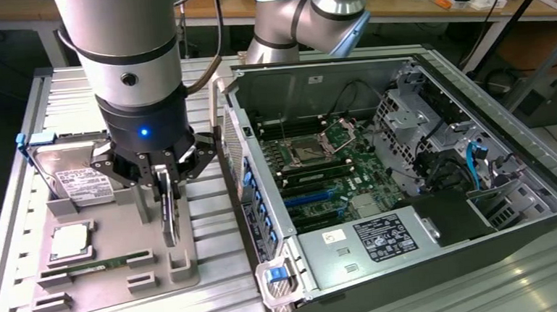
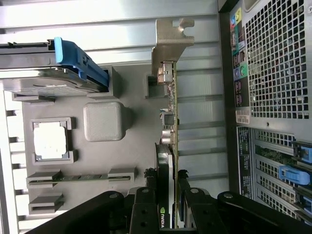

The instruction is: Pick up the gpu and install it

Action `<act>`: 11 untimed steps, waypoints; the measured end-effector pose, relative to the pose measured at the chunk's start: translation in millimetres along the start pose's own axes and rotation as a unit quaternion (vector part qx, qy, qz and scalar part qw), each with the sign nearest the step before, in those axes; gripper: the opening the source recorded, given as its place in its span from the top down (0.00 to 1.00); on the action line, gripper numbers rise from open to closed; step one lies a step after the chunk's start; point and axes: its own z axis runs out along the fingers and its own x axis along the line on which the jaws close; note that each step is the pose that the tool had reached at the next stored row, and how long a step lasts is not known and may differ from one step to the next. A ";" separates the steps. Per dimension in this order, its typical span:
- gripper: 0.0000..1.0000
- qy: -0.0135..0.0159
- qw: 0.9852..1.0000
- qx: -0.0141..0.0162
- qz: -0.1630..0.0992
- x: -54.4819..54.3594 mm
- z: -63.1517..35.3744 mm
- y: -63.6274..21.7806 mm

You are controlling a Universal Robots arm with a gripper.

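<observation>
My fingers [image 2: 145, 210] are closed partway on the thin dark gpu card with silver end bracket [image 1: 170, 219], clamping it upright on edge, just beside the open black computer case [image 1: 479, 274], outside it.

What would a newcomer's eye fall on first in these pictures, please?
First, the gripper clamped on the gpu, which stands on edge over the grey fixture tray at the exterior view's left. Then the open computer case at that view's right, its motherboard exposed. A hard drive with blue rails also sits on the tray.
</observation>
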 end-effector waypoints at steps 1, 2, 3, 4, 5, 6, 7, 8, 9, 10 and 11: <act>0.73 0.000 1.000 0.000 0.000 0.0 -0.4 0.0; 0.73 0.000 1.000 0.000 0.000 0.0 -0.9 0.0; 0.73 0.000 1.000 0.000 0.000 0.0 -1.5 0.0; 0.73 0.000 1.000 0.000 0.000 -0.1 -1.9 0.0; 0.73 0.000 1.000 0.000 0.000 -0.1 -2.3 0.1; 0.73 0.000 1.000 0.000 0.000 -0.1 -2.8 0.1; 0.73 0.000 1.000 0.000 0.000 -0.1 -3.3 0.1; 0.73 0.000 1.000 0.000 0.000 -0.1 -3.7 0.1; 0.73 0.000 1.000 0.000 0.000 -0.1 -4.0 0.1; 0.73 0.000 1.000 0.000 0.000 -0.1 -4.5 0.1; 0.73 0.000 1.000 0.000 0.000 -0.1 -5.0 0.1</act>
